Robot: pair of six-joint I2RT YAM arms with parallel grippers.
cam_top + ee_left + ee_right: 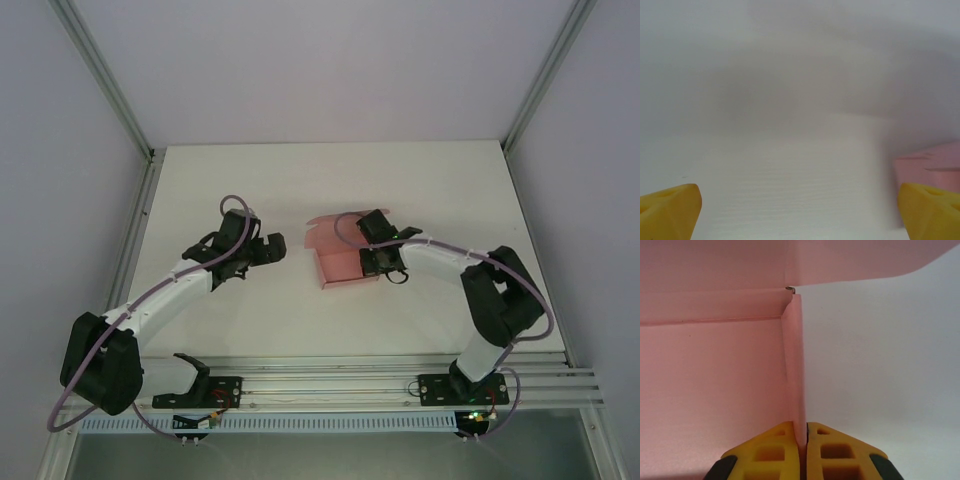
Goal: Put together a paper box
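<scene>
Right claw (800, 432) clamped on paper box (715, 380) side wall; left claw (797, 205) wide apart over white surface (790, 160), box nearby.

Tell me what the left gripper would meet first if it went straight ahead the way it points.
Probably the bare table, though depth is unclear. The open left gripper points past the paper box, which lies off to the right of its line.

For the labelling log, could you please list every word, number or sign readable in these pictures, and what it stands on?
None: no text can be read. The pink paper box, the white table and the yellow fingers of the right end effector show no print.
</scene>
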